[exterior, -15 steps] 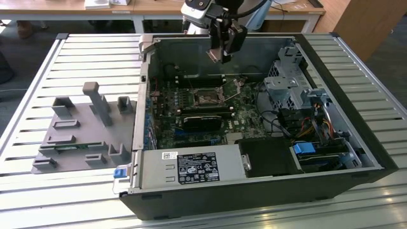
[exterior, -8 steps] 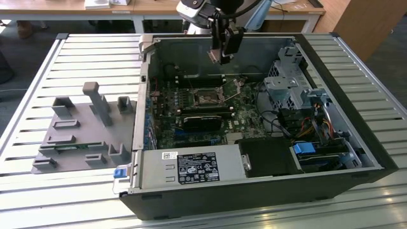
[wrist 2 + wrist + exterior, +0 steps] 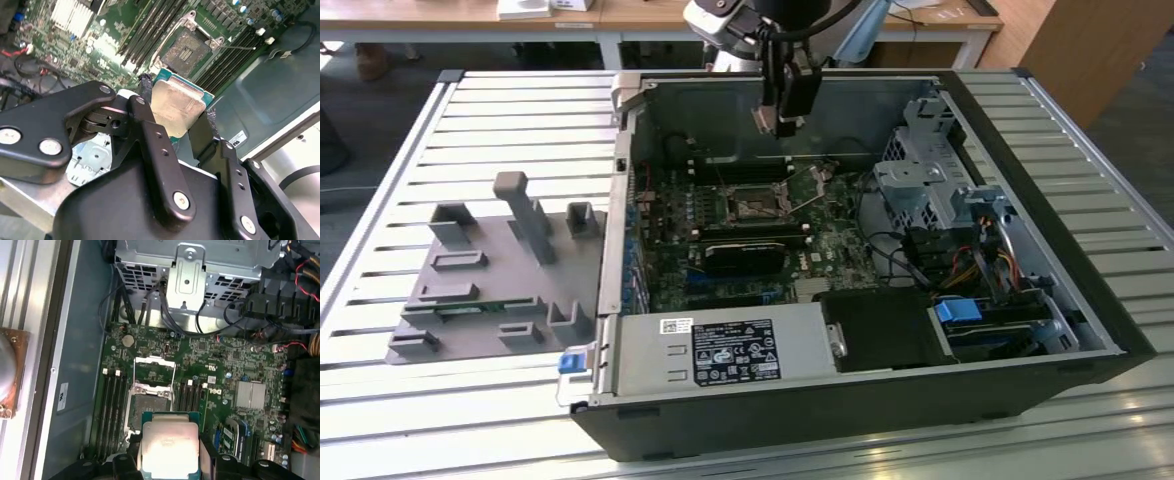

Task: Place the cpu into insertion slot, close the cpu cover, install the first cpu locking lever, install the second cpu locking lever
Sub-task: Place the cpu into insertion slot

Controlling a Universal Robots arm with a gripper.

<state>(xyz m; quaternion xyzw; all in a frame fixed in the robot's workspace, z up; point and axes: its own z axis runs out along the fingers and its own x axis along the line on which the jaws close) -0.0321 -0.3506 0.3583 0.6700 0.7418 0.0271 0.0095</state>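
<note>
My gripper (image 3: 177, 100) has its fingers (image 3: 145, 90) pinching the cpu (image 3: 176, 112) by two edges, above the open socket (image 3: 187, 52). The cover (image 3: 155, 371) lies flipped back beside that socket.

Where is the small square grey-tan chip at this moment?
In both wrist views, the small square grey-tan cpu chip is gripped by the black end effector, in the air over the green motherboard, near its open silver-framed socket.

One cpu (image 3: 170, 447), one cpu cover (image 3: 155, 358), one motherboard (image 3: 834, 250), one power supply (image 3: 720, 352), one open computer case (image 3: 1067, 250), one grey fixture plate (image 3: 467, 300) on the desk (image 3: 520, 110), one tool (image 3: 781, 125).
</note>
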